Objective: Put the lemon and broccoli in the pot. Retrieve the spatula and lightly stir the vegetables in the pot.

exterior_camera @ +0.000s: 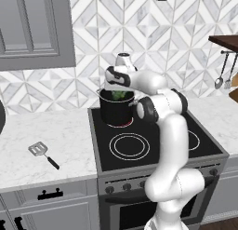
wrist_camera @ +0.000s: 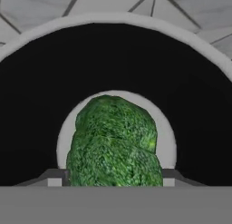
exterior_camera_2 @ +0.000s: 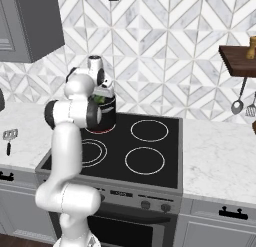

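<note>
Jaws (wrist_camera: 113, 182) clamp the broccoli (wrist_camera: 114, 141) from both sides, the 2 dark tips pressed against its flanks at the bottom of the hand view. Its bumpy green crown hangs directly over the mouth of the pot (wrist_camera: 199, 109), whose black wall rings it and whose pale grey floor shows behind it. No lemon can be made out on the visible part of that floor, much of which the floret hides.

From the left base view the broccoli (exterior_camera: 119, 95) sits at the level of the silvery rim, held just inside the opening of the pot (exterior_camera: 116, 111). The pot stands on the rear left burner of the black stove (exterior_camera: 153, 145), and a red glow shows at its foot. In the right base view the same green floret (exterior_camera_2: 100, 99) peeks out at the rim of the pot (exterior_camera_2: 106, 116), partly hidden by the arm.

Well to the left, the spatula (exterior_camera: 42, 153) lies flat on the marble bench (exterior_camera: 46, 140), blade towards the wall and black handle pointing towards the front edge. The right base view shows it too (exterior_camera_2: 9, 139).

Farther off, metal utensils (exterior_camera: 224, 77) hang beneath a wooden shelf (exterior_camera_2: 237, 58) against the tiled wall. No writing or brand can be read anywhere.
</note>
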You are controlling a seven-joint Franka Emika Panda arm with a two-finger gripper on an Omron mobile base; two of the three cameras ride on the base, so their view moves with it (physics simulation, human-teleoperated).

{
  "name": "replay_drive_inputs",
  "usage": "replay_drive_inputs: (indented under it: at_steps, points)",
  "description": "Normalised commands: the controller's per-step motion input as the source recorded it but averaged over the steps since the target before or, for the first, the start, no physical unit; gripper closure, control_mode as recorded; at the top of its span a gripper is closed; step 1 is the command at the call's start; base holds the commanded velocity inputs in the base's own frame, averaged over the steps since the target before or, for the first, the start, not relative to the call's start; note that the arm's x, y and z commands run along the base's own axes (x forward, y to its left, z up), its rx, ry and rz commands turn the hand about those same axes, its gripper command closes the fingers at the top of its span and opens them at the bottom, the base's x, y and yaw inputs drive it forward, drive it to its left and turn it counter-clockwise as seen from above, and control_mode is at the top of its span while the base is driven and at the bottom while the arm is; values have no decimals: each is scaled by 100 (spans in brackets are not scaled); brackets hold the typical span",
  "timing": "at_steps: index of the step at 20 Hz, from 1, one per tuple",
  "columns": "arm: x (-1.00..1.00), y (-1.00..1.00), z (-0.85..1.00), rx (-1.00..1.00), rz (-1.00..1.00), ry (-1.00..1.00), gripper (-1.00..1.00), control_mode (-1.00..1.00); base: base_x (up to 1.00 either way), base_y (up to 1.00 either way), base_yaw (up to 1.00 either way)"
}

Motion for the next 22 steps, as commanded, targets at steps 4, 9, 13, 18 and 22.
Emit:
replay_drive_inputs:
  at_steps: [4,9,13,18,22]
  points:
    - [19,11,-21,0,0,0,100,-100,0,0,0]
    - [23,9,-23,0,0,3,100,-100,0,0,0]
    - [18,5,-32,0,0,3,100,-100,0,0,0]
    - [19,7,-30,0,0,2,100,-100,0,0,0]
    - [17,3,-30,0,0,3,100,-100,0,0,0]
